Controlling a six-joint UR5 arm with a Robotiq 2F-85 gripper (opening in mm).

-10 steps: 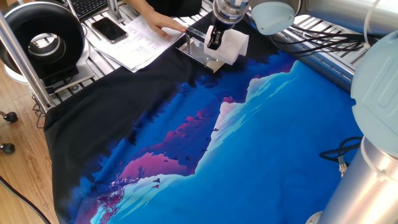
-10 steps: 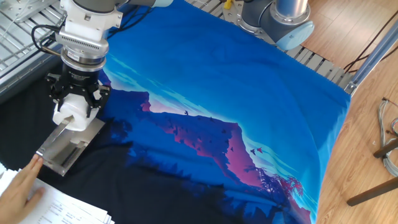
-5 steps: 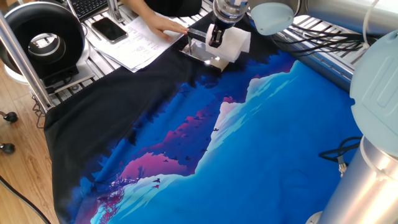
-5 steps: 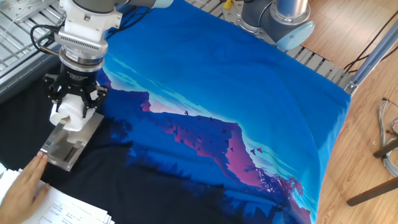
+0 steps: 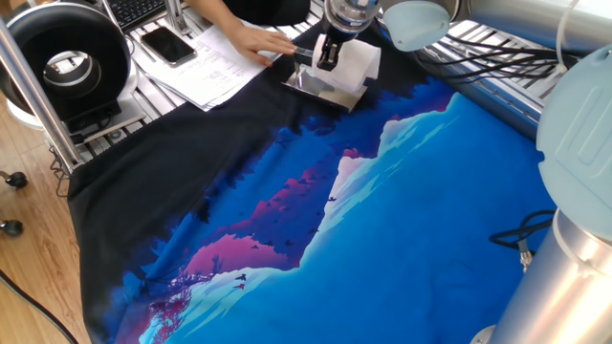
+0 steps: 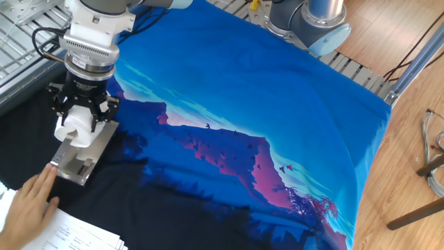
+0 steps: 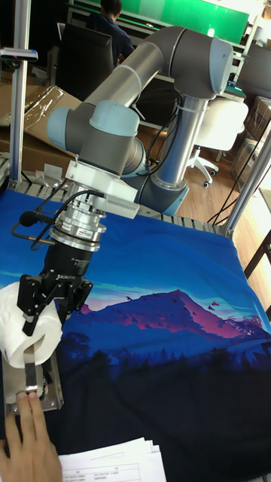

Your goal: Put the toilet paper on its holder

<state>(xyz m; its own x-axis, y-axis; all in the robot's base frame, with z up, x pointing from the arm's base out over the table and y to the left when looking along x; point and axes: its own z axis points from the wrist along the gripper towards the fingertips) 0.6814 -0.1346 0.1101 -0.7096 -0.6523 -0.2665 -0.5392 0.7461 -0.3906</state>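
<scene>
Pincer (image 7: pixel 47 305) pointing down, its two black fingers (image 6: pixel 62 97) clamped on the toilet paper (image 7: pixel 30 325), a soft white cylinder with a hollow core. The roll sits directly under the pincer, over the holder (image 6: pixel 82 155), a flat rectangular plate of mirror-bright silver metal with a narrow bar (image 7: pixel 28 367) running along it; in the tall fixed view the bar enters the roll's core. Holder lies flat on the worktop (image 6: pixel 291 118), which is covered in a smooth printed cloth, blue and purple mountain scene with black margin. A human hand (image 6: pixel 29 208) touches the holder's end farthest from the pincer. Beyond the hand: flat printed paper sheets (image 5: pixel 206 67), a black phone (image 5: pixel 168 44), and a large black round device (image 5: pixel 65 59).
</scene>
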